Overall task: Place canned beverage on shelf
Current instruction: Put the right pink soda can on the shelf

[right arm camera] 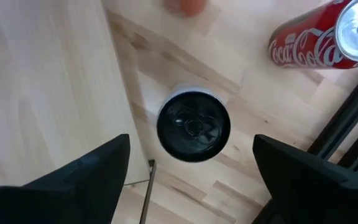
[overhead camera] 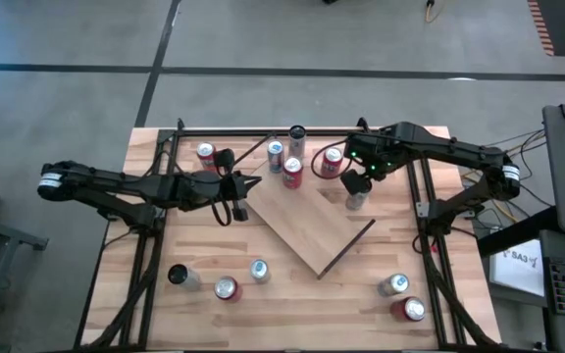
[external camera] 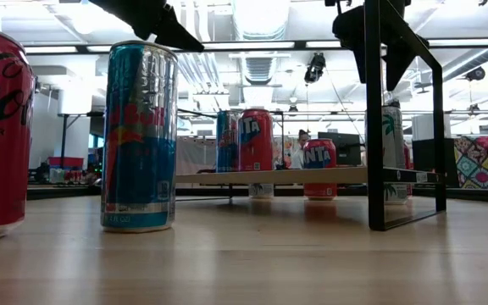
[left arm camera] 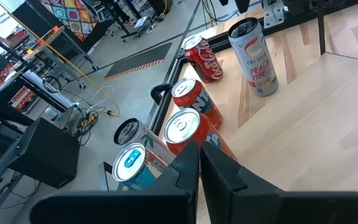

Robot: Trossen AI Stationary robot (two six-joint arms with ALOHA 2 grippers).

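Right tool (right arm camera: 188, 171) gapes wide over one black-topped can (right arm camera: 193, 126) beside the shelf (right arm camera: 48, 81), holding nothing.

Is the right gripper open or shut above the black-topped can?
Open: the right gripper has its fingers spread wide on either side of the black-topped can, not touching it.

From overhead, you look straight down on the whole table (overhead camera: 302, 294), both arms and the angled shelf (overhead camera: 307, 221). Your low camera sits at tabletop height, close behind a blue can (external camera: 140, 135), facing level toward the shelf (external camera: 295, 176) and room. Each wrist camera looks past its own fingers; the right one peers down close on a black-topped can (right arm camera: 193, 126), also seen from overhead (overhead camera: 357, 199).
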